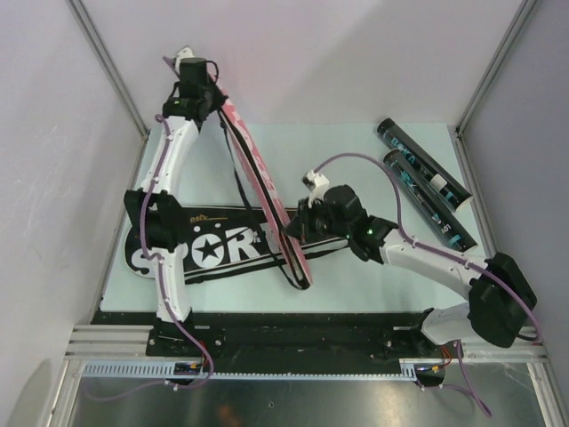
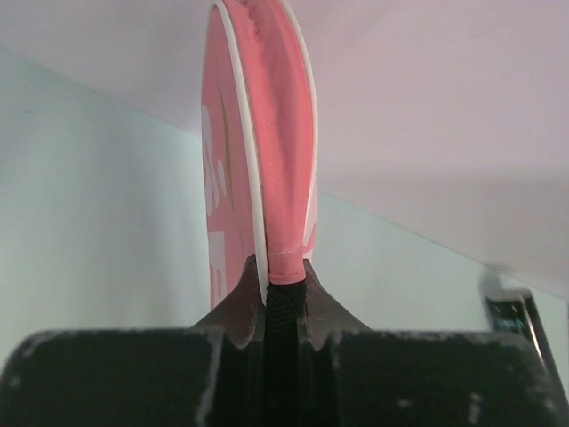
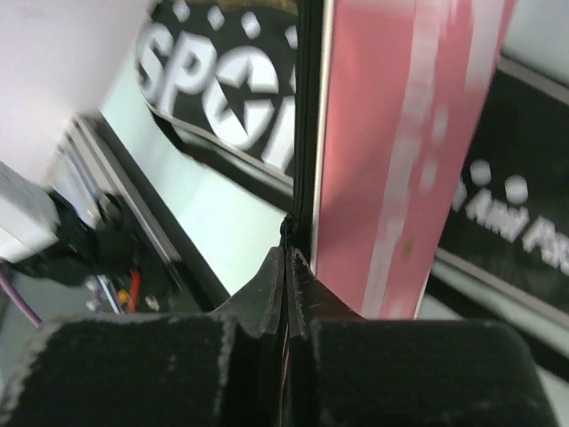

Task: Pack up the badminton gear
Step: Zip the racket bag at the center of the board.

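Observation:
A long pink-and-white racket bag (image 1: 258, 173) hangs on edge between my two grippers, from the back left down to the table's middle. My left gripper (image 1: 197, 89) is raised at the back left. It is shut on the bag's black webbing strap (image 2: 284, 311) where it joins the pink end (image 2: 276, 133), its jaws (image 2: 278, 267) pressed on both sides. My right gripper (image 1: 298, 222) is shut on a thin black zipper pull cord beside the pink panel (image 3: 400, 133), its fingers (image 3: 288, 251) fully closed. Two dark tubes with teal print (image 1: 425, 162) (image 1: 427, 200) lie at the back right. No bare racket or shuttlecock shows.
A black bag with white "SPORT" lettering (image 1: 213, 245) lies flat across the front left of the pale table (image 1: 356, 294), under the pink bag's lower end, and shows in the right wrist view (image 3: 222, 98). Metal frame posts and walls enclose the table. One tube's end shows in the left wrist view (image 2: 516, 311).

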Motion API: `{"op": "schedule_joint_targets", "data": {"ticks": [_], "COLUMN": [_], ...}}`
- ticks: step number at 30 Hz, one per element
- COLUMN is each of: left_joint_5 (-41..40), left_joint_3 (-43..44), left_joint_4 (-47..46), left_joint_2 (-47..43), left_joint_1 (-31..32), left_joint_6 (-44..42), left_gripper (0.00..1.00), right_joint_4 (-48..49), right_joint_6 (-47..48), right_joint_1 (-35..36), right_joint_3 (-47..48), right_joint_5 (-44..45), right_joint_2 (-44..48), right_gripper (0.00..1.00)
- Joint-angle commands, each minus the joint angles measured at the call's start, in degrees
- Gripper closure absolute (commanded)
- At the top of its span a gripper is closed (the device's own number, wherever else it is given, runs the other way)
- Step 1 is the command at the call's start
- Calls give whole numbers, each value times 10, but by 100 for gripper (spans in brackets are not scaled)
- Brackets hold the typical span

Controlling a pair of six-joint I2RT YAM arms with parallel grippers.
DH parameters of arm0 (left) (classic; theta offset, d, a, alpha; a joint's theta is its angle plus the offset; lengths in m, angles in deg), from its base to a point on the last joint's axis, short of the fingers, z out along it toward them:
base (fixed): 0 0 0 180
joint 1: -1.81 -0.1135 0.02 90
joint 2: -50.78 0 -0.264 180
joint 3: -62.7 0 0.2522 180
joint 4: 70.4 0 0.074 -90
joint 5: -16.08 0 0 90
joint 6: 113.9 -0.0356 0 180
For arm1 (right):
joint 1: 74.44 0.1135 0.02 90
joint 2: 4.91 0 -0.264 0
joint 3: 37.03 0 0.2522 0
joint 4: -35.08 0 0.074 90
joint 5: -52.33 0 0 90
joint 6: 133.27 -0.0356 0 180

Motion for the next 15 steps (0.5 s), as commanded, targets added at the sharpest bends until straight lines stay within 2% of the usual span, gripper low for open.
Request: {"op": "schedule_joint_targets", "data": {"ticks": [1,6,12,15], "left_joint_5": [-50,-67,-113,-120], "left_joint_3": [11,16,8,1], "left_joint_4": [-80,-86,-89,-90], "left_joint_2": [24,63,74,73], "left_joint_1": [-61,-112,-119,-122], "left_joint_6": [12,15,-3,0], "left_gripper": [100,100,100,100], "right_joint_4": [-63,-67,-90,-78], "right_joint_6": [30,13,-21,-77], "right_joint_1": [10,-12,-33,-32], "right_joint_3": [-68,-153,-241,-277], "right_joint_5": [33,24,66,116], "right_joint_2": [73,117,156,149], "right_gripper": [100,100,100,100]}}
